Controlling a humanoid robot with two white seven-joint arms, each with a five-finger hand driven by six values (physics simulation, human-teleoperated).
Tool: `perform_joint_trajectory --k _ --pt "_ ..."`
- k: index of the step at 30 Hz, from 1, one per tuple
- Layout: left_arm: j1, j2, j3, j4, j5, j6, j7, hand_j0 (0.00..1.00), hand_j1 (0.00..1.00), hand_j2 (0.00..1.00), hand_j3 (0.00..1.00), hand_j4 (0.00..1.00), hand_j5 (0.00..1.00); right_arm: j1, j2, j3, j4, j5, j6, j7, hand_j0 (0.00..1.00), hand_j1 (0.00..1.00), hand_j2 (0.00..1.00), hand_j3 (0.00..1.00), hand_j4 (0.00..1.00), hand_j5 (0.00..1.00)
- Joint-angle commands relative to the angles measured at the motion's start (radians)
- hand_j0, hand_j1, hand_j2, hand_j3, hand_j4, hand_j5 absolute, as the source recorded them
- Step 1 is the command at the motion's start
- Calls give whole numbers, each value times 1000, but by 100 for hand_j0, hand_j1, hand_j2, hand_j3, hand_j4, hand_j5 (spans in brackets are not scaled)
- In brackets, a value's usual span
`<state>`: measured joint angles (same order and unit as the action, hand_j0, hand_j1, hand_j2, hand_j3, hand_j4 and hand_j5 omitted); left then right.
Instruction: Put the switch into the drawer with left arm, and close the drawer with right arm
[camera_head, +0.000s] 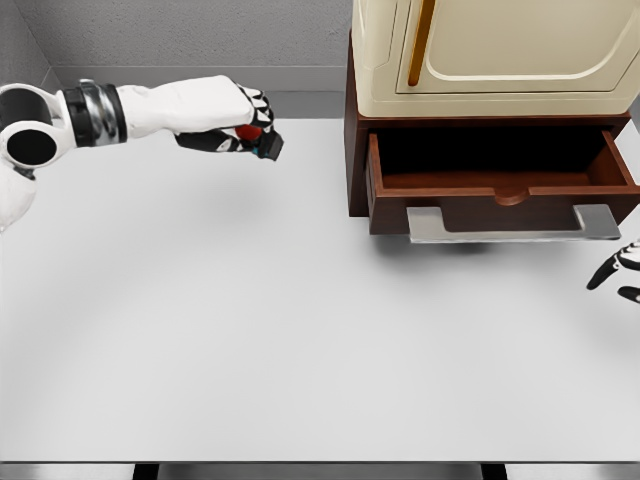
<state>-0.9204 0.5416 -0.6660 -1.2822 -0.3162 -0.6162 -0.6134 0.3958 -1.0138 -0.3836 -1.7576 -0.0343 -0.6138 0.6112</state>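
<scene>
My left hand (243, 126) hangs above the table's far left part, fingers curled around the switch (264, 142), a dark device with a red end and a teal end poking out of the fist. The brown wooden drawer (500, 180) stands pulled open to the right of the hand, its inside bare, with a grey metal handle (513, 224) across its front. The hand is well left of the drawer, a clear gap between them. Only the fingertips of my right hand (618, 268) show at the right edge, spread and holding nothing, below and right of the handle.
A cream cabinet (490, 55) with a yellow door handle sits on top of the brown drawer unit. The white table (280, 330) stretches toward me; a grey wall rises behind it.
</scene>
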Motion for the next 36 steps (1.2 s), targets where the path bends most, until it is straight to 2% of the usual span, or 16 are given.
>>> perform_joint_trajectory --k 1,3,8,10,15,20,22,25,28,29,30,32,36 --pt "0 -49 -6 -8 19 5 3 33 33 33 33 33 33 0 -2 3 0 -7 3 0 55 55 55 55 55 55" --pt "-3 -77 -7 -40 20 5 3 33 33 33 33 33 33 0 -2 3 0 -7 3 0 55 55 55 55 55 55" --pt "-11 -71 -23 -161 109 5 3 33 33 33 33 33 33 0 -2 3 0 -7 3 0 55 55 55 55 55 55" --pt "-28 -63 -23 -186 141 5 3 33 33 33 33 33 33 0 -2 3 0 -7 3 0 55 55 55 55 55 55" --pt "-57 -49 -23 -212 209 5 3 33 33 33 33 33 33 0 -2 3 0 -7 3 0 55 55 55 55 55 55" --pt "-60 -74 -33 -201 206 5 3 33 33 33 33 33 33 0 -2 5 0 -7 3 0 55 55 55 55 55 55" --pt "-60 -115 -43 -197 200 5 3 33 33 33 33 33 33 0 -2 5 0 -7 3 0 55 55 55 55 55 55" --pt "-61 -209 -50 -112 186 5 3 33 33 33 33 33 33 0 -2 5 0 -7 3 0 55 55 55 55 55 55" --pt "-71 -249 -49 -106 174 5 3 33 33 33 33 33 33 0 -2 5 0 -7 3 0 55 55 55 55 55 55" --pt "-78 -270 -49 -74 166 5 3 33 33 33 33 33 33 0 -2 5 0 -7 3 0 55 55 55 55 55 55" --pt "-84 -327 -50 -16 158 5 3 33 33 33 33 33 33 0 -2 5 0 -7 3 0 55 55 55 55 55 55" --pt "-95 -408 -50 66 85 5 3 33 33 33 33 33 33 0 -2 8 0 -7 3 0 55 55 55 55 55 55" --pt "-100 -497 -50 144 77 5 3 34 34 34 34 34 34 0 -2 9 0 -7 3 0 55 55 55 55 55 55"
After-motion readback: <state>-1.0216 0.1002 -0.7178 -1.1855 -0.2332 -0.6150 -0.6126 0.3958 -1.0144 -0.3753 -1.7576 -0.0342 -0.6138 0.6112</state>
